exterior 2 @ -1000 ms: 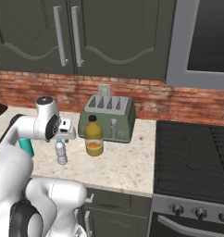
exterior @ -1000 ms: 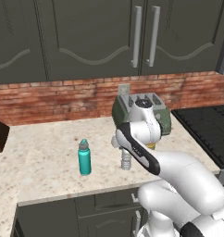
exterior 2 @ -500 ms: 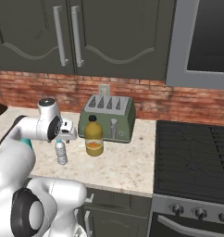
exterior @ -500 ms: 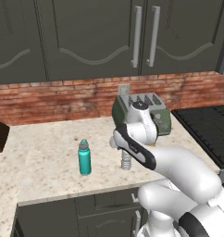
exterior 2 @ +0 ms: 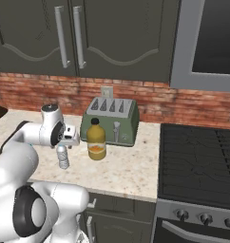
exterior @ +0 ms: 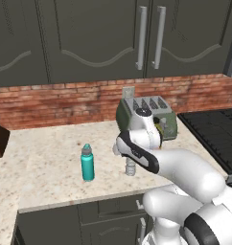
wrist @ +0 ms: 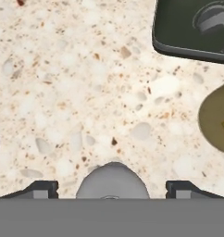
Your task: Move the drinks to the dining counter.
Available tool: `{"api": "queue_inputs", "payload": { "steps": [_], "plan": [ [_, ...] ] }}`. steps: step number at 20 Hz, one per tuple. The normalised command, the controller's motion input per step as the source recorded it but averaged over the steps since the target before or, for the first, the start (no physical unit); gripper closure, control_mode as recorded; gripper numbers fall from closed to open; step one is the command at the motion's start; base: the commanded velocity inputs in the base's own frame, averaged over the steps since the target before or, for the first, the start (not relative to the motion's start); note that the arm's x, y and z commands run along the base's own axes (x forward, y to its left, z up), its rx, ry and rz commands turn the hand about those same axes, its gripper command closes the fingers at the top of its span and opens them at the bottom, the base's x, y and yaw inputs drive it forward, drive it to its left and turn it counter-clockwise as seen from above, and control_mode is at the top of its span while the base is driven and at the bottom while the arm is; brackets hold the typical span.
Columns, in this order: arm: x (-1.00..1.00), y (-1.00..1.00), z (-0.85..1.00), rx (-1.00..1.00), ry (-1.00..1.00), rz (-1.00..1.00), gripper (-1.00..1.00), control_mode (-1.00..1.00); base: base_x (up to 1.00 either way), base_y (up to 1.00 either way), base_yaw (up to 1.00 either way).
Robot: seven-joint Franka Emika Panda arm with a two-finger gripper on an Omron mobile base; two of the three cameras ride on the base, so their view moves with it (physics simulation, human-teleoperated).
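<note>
The small clear water bottle (exterior 2: pixel 63 157) stands on the beige stone counter by the brick wall. My gripper (exterior 2: pixel 65 141) hangs straight over it, open. In the hand view its grey top (wrist: pixel 112 181) sits between my two fingertips (wrist: pixel 40 188), with a gap on each side. The teal bottle (exterior: pixel 87 163) stands upright to the left, apart from my hand. The yellow-orange juice bottle (exterior 2: pixel 96 139) stands just right of the water bottle, in front of the toaster. The dining counter is out of view.
A green toaster (exterior 2: pixel 111 121) stands against the brick wall behind the bottles. A black stove (exterior 2: pixel 197 156) adjoins the counter on the right. The counter's front edge (exterior: pixel 89 200) runs close below the bottles. Dark cabinets hang above.
My hand has sunk a little lower over the water bottle. The bottles have not moved.
</note>
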Motion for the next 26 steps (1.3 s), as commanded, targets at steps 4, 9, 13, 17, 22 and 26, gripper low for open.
{"api": "queue_inputs", "payload": {
  "steps": [4, 9, 13, 17, 22, 26],
  "plan": [
    [-0.06, 0.00, -0.23, 0.00, 0.00, 0.00, 1.00, -1.00, 0.00, 0.00, 0.00],
    [-0.13, 0.00, -0.37, 0.01, 0.00, 0.00, 1.00, -1.00, 0.00, 0.00, 0.00],
    [-0.33, 0.00, -0.20, 0.00, -0.06, 0.00, 1.00, -1.00, 0.00, 0.00, 0.00],
    [-0.44, -0.04, 0.65, 0.02, -0.01, 0.00, 1.00, -1.00, 0.00, 0.00, 0.00],
    [-0.52, -0.16, 0.76, 0.07, 0.00, -0.02, 1.00, -1.00, 0.00, 0.00, 0.00],
    [-0.44, -0.16, 0.68, 0.04, 0.00, -0.04, 1.00, -1.00, 0.00, 0.00, 0.00]
  ]
}}
